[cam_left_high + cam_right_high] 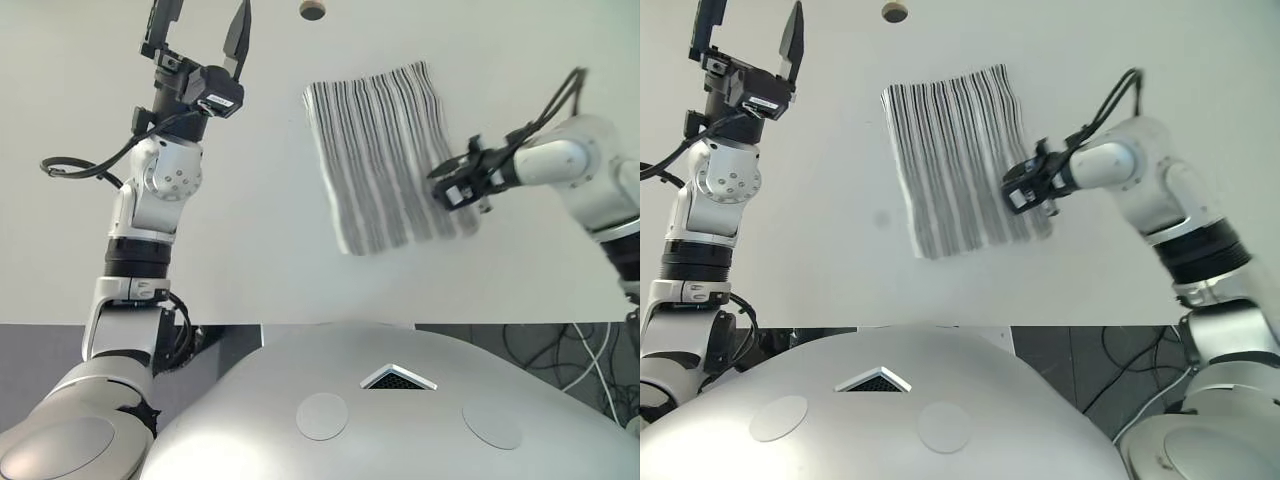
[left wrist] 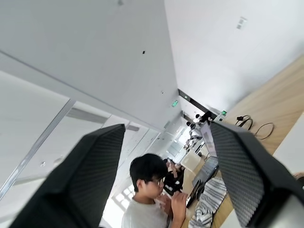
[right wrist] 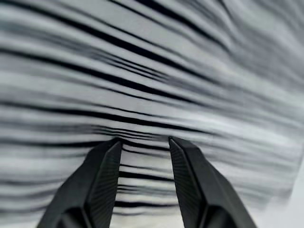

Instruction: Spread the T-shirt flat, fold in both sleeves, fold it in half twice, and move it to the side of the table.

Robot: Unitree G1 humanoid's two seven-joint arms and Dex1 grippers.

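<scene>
Striped cloth T-shirt [image 1: 385,160]; matt table [image 1: 250,230], seemingly smooth.

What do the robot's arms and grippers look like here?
The left arm and right arm are silver-grey rounded shells with black joint bands. Looping black cables run outside each wrist. The left gripper and right gripper are black, each with two tapered, finely ribbed fingers.

Our left gripper [image 1: 203,25] is raised at 11 o'clock, jaws wide; our right gripper [image 1: 452,190] is at 3 o'clock, jaws parted.

T-shirt [image 1: 385,155] on table [image 1: 250,250], near the middle
</scene>
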